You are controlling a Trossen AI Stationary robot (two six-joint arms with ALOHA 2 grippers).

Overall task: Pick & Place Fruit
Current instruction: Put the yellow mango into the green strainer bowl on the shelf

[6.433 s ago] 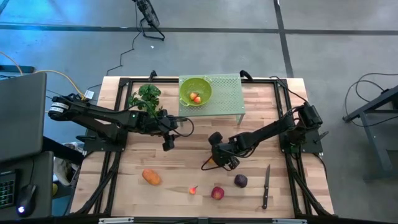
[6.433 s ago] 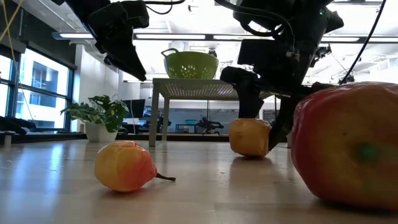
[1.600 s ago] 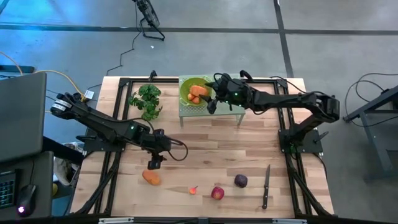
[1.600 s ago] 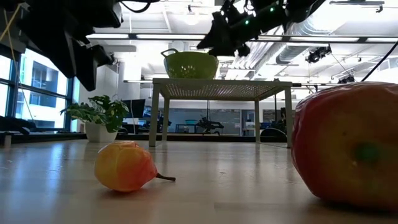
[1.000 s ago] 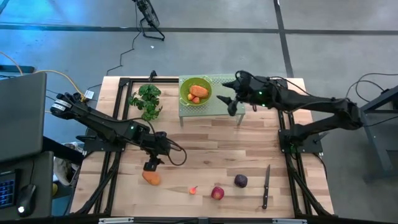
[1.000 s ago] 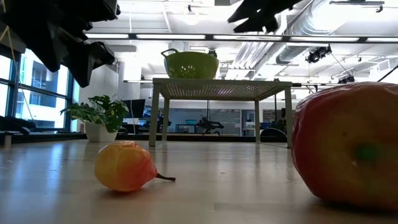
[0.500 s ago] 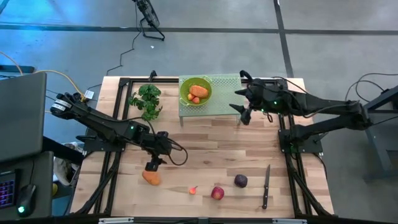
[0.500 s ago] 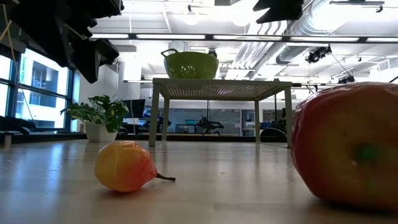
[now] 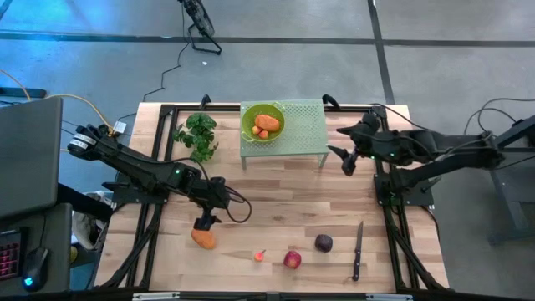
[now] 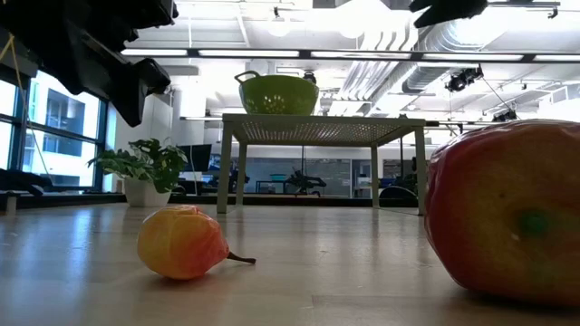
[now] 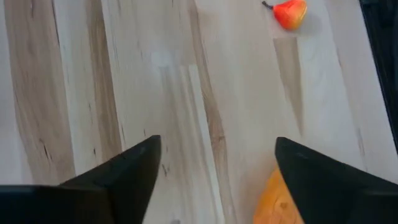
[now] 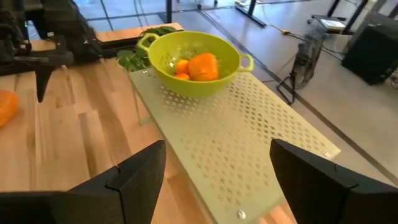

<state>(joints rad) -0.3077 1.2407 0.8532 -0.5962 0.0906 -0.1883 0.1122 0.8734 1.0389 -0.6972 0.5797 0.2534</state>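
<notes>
One orange oblong fruit [image 9: 203, 238] lies on the wooden table at the near left. My left gripper [image 9: 203, 223] hangs open just above it, the fruit's edge [image 11: 278, 200] showing beside one finger [image 11: 323, 180]. Another orange fruit [image 12: 202, 65] lies in the green colander [image 9: 263, 123] on the perforated stand [image 9: 305, 125]. A red apple [image 9: 292, 259], a dark plum [image 9: 323, 242] and a tiny orange-red bit [image 9: 260, 255] lie near the front edge. My right gripper [image 9: 347, 163] is open and empty in the air, right of the stand.
A leafy plant [image 9: 196, 134] stands at the far left beside the stand. A black-handled knife [image 9: 358, 251] lies at the near right. The bare wood [image 9: 276, 201] in the middle of the table holds nothing.
My right gripper has swung away from the colander toward the table's right edge, passing over the stand and coming a little nearer, with nothing in it. The fruit on the table has stayed where it was.
</notes>
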